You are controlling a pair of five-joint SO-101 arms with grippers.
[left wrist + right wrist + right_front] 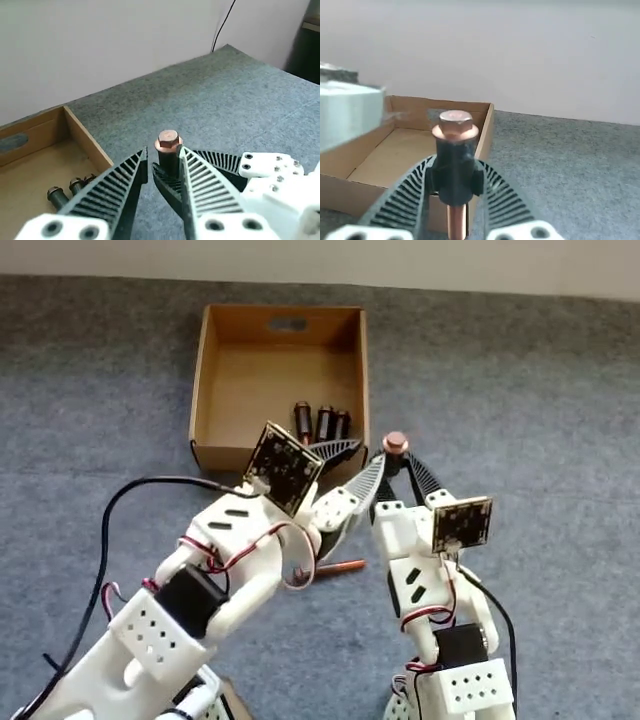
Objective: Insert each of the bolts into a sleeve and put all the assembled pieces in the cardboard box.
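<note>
While clamped upright in the right gripper point(454, 169), black sleeve point(452, 175) with copper bolt point(455, 127) seated, left gripper point(162, 150) partly open alongside, three assembled pieces point(322, 422) in cardboard box point(205, 370).

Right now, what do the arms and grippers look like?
Both the left arm and right arm are white plastic shells with black motors and looped red wires; a black cable trails off the left one. Each wrist carries a dark square board. The left gripper and right gripper have black ribbed, tapering fingers.
</note>
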